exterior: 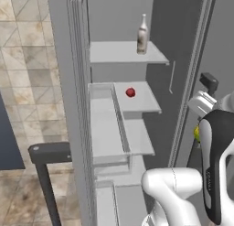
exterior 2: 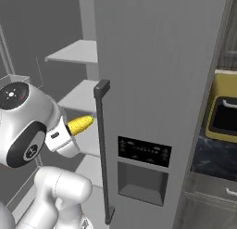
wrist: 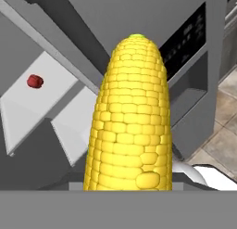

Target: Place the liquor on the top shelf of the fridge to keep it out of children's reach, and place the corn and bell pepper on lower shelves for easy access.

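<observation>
The fridge (exterior: 183,46) stands open. On its top shelf (exterior: 114,53) the liquor (exterior: 142,35) is upright, near the shelf's right end. The red bell pepper (exterior: 130,92) lies one shelf lower, on a white lower shelf (exterior: 144,101), and it also shows in the hand view (wrist: 35,81). My gripper (exterior 2: 69,130) is shut on the yellow corn (exterior 2: 81,124), whose greenish tip points toward the shut right door. In the hand view the corn (wrist: 132,121) hides the fingertips. A sliver of the corn (exterior: 197,133) peeks out behind my arm. More lower shelves (exterior 2: 85,96) lie beyond the cob.
The fridge's shut right door, with its black dispenser panel (exterior 2: 143,151) and dark vertical handle (exterior 2: 102,144), is just right of the corn. The open left door carries clear bins (exterior: 107,129). A yellow toaster oven (exterior 2: 225,110) stands far right. Left is tiled floor (exterior: 27,60).
</observation>
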